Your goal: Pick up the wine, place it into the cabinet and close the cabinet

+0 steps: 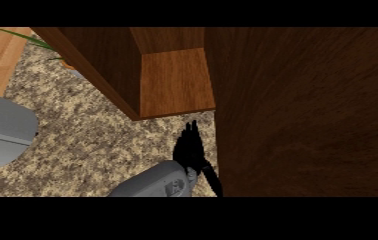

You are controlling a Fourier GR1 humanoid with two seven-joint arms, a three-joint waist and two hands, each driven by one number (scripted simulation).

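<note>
The wooden cabinet (pixel 111 64) stands open at the top of the head view, and its bare shelf floor (pixel 177 81) shows no bottle. The open cabinet door (pixel 295 114) fills the right side and hides what lies behind it. No wine bottle is visible anywhere. My right hand (pixel 189 146) is just below the shelf's front edge, close beside the door's left edge. Its fingers are straight, point toward the cabinet and hold nothing. The grey forearm (pixel 159 181) enters from the lower edge.
Speckled stone counter (pixel 81 139) spreads to the left of the hand. A grey rounded shape (pixel 15 126) juts in at the left edge. Green leaves (pixel 33 41) and a light wooden strip (pixel 11 54) show at the upper left.
</note>
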